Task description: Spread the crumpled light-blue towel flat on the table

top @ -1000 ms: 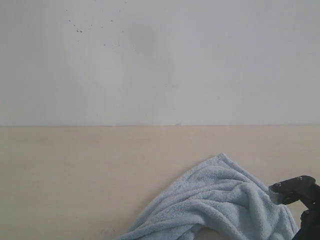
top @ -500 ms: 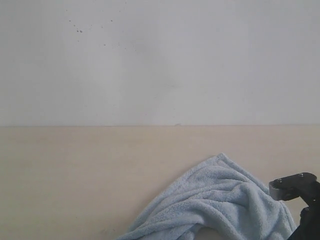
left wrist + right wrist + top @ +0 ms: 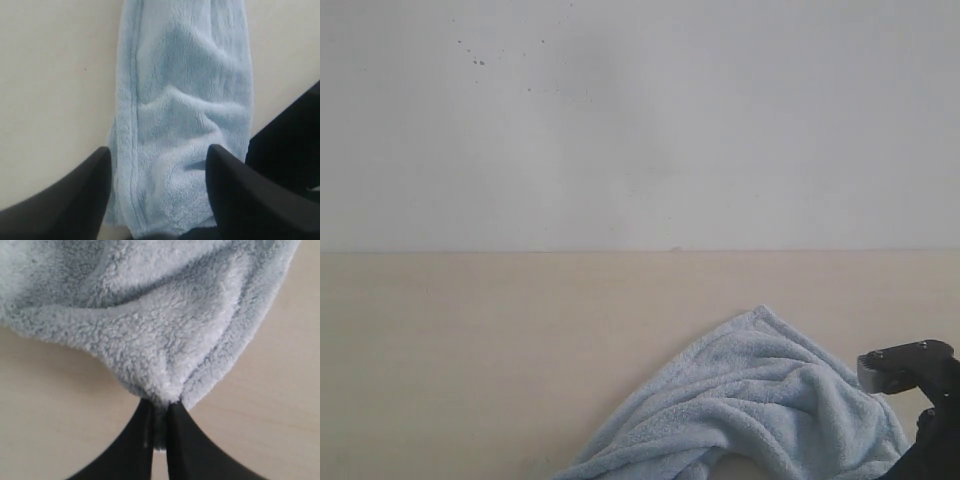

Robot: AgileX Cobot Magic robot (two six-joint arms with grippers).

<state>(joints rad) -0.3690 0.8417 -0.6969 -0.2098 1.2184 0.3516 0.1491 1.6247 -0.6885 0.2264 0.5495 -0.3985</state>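
The light-blue towel point(image 3: 750, 405) lies crumpled on the beige table point(image 3: 470, 350), at the lower right of the exterior view. My right gripper point(image 3: 160, 410) is shut on a bunched hem corner of the towel point(image 3: 150, 325), with cloth pinched between its fingertips. Its black body point(image 3: 910, 365) shows at the towel's right edge. My left gripper point(image 3: 157, 167) is open high over a long fold of the towel point(image 3: 185, 100). One finger point(image 3: 92, 185) stands over the stitched hem and the other over the plush side. The left gripper is out of the exterior view.
A white wall point(image 3: 640, 120) rises behind the table's far edge. Bare beige table stretches left of the towel. A black shape point(image 3: 295, 145) sits close beside the towel in the left wrist view.
The black body of the right arm has shifted slightly at the towel's right edge. The towel's shape looks almost unchanged.
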